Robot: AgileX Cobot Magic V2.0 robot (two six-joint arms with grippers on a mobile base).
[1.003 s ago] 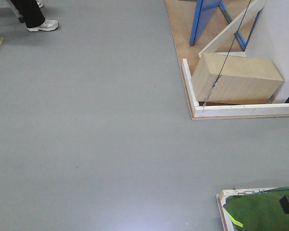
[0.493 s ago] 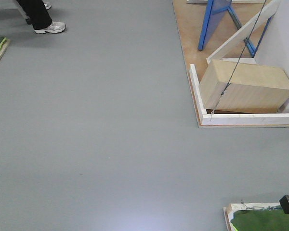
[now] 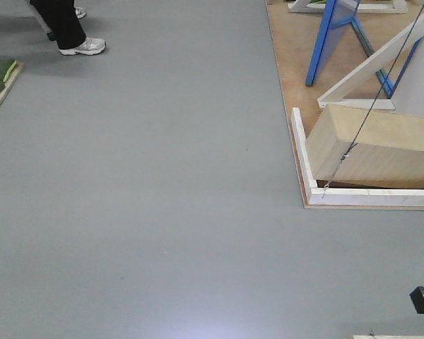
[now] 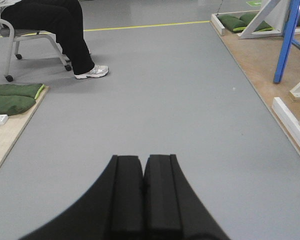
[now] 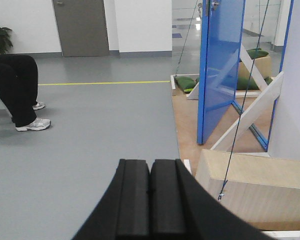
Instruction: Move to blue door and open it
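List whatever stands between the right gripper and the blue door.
A wooden box sits on the platform just short of the blue door, ahead-right of the right gripper, with a thin cable and a white brace beside it. The grey floor left of it looks open.

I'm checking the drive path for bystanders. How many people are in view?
1. A person sits on a chair at the left edge of the views. Only the legs and shoes show. Others may be outside the views.
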